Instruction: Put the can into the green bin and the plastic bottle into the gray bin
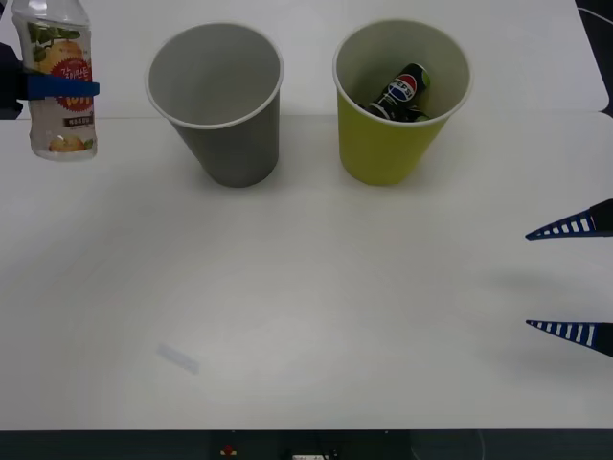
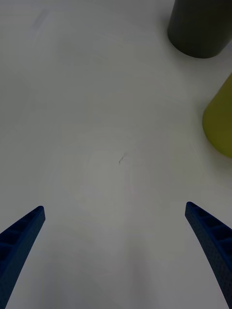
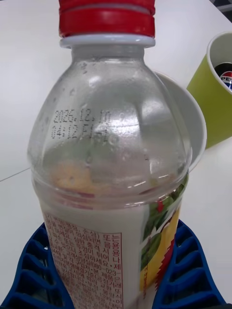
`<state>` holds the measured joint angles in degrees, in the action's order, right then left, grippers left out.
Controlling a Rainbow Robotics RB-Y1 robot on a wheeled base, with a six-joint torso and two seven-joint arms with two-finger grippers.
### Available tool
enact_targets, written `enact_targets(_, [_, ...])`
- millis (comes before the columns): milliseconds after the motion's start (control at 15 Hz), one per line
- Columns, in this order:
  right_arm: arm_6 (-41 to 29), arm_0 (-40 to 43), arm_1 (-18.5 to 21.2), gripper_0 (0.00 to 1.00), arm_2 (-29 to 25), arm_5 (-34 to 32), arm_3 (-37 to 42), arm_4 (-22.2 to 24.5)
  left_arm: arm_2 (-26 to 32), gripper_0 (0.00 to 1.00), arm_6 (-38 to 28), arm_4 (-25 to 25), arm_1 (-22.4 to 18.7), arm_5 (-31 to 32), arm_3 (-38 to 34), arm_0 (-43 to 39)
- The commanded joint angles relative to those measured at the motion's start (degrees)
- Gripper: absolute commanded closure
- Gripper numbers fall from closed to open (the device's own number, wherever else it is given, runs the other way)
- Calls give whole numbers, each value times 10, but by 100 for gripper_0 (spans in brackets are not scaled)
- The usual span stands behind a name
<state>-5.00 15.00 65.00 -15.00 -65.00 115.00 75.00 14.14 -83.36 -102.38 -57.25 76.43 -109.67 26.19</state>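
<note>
Front view, upper left of the frame: the left pincer (image 1: 59, 88) is clenched around the plastic bottle (image 1: 61, 81), its blue fingers crossing the label at mid-body and holding the bottle upright, apparently clear of the white surface (image 1: 306, 307). The gray bin (image 1: 215, 101) stands just right of the bottle, upper centre, with nothing visible inside. The green bin (image 1: 400, 101) stands beside it to the right, and the can (image 1: 402, 93) already lies tilted inside it, logo facing up. At the right edge of the frame the right pincer (image 1: 567, 278) hangs released above bare surface, fingers spread wide and holding nothing.

Left wrist view: the bottle's red cap and shoulder rise from between the ribbed fingers (image 3: 34, 270), with the gray bin's rim behind it.

Step in hand, as judged: the can's half is done; the bottle is being carried to the gray bin. The next move calls for shifting the bottle rightward over the gray rim, centring it above the opening, then releasing.
</note>
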Motion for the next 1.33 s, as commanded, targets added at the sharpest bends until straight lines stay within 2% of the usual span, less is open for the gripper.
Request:
enact_targets(67, [0,0,0,0,0,0,0,0,-57,100,0,-7,-1,38,65,105])
enact_targets(333, [0,0,0,0,0,0,0,0,-164,100,0,-17,0,11,150,221])
enact_targets(467, [0,0,0,0,0,0,0,0,-219,100,0,-21,15,-14,193,269])
enact_targets(867, [0,0,0,0,0,0,0,0,-276,100,0,-84,97,-24,278,349])
enact_targets(1133, [0,0,0,0,0,0,0,0,-295,100,0,-109,118,-44,282,354])
enact_targets(1200, [0,0,0,0,0,0,0,0,-295,85,0,-110,120,-44,282,354])
enact_targets(1267, [0,0,0,0,0,0,0,0,-295,54,0,-110,122,-43,282,354])
enact_targets(1333, [0,0,0,0,0,0,0,0,-295,17,1,-109,124,-44,282,353])
